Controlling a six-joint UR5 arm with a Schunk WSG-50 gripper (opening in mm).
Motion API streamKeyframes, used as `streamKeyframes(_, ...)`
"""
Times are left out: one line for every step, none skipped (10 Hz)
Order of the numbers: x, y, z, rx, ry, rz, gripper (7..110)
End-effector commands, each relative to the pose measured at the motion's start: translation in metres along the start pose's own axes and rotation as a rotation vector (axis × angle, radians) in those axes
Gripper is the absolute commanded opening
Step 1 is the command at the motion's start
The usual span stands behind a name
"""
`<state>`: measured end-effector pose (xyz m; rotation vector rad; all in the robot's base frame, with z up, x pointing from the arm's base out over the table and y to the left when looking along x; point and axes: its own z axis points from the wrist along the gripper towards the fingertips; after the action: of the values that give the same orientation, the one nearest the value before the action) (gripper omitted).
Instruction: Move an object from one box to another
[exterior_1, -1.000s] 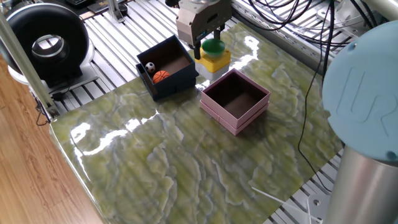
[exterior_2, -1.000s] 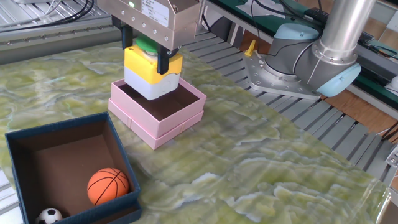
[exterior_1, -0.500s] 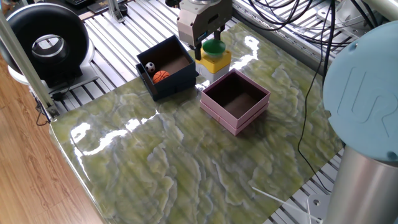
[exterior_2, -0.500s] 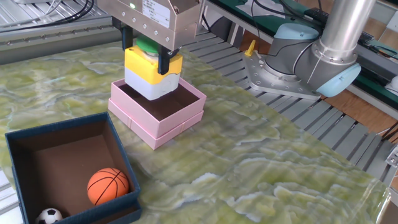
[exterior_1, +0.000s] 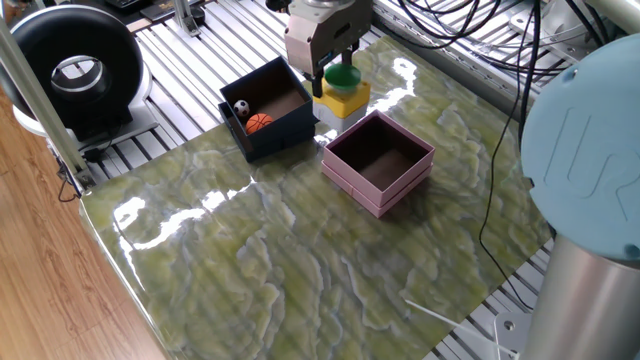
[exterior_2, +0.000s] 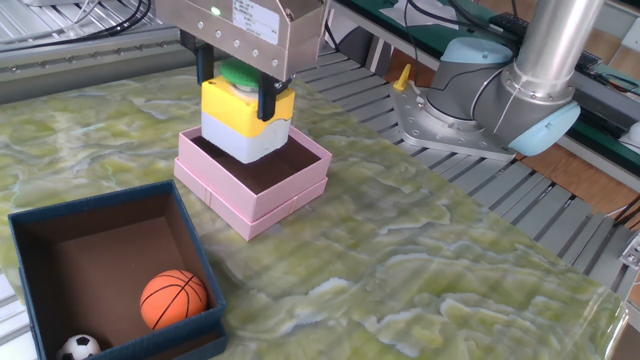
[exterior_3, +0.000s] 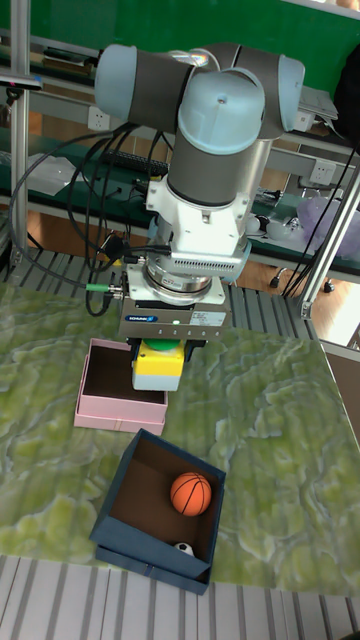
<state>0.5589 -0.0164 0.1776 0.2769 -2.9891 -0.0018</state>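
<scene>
Nearest me, the navy box (exterior_2: 100, 265) is sitting on the bench (exterior_2: 420, 270) holding an orange basketball (exterior_2: 173, 298) (plus a small soccer ball (exterior_2: 75, 347) in its corner). Beyond it, I'm seeing the hand (exterior_2: 236, 92) clamping the yellow block (exterior_2: 243, 122), green-topped, hanging over the pink box (exterior_2: 255, 180).

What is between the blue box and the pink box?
Just bare table. In the other fixed view, nothing lies in the strip between the navy box and the pink box.
</scene>
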Motion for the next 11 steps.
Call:
streamKeyframes(0.027, -0.001, 0.006, 0.018, -0.006, -0.014, 7)
streamKeyframes(0.036, -0.004, 0.015, 0.035, -0.023, -0.01, 7)
streamKeyframes(0.042, 0.0, 0.026, 0.025, -0.044, 0.0, 7)
streamKeyframes(0.048, 0.003, 0.038, 0.028, -0.053, 0.011, 7)
streamKeyframes(0.052, 0.005, 0.046, 0.034, -0.053, 0.026, 7)
streamKeyframes(0.053, 0.004, 0.052, 0.046, -0.061, 0.03, 7)
streamKeyframes(0.053, 0.001, 0.054, 0.048, -0.063, 0.025, 7)
streamKeyframes(0.052, -0.001, 0.054, 0.05, -0.065, 0.022, 7)
streamKeyframes(0.049, -0.002, 0.055, 0.05, -0.067, 0.019, 7)
streamKeyframes(0.044, -0.001, 0.057, 0.042, -0.073, 0.018, 7)
streamKeyframes(0.041, -0.002, 0.06, 0.043, -0.077, 0.019, 7)
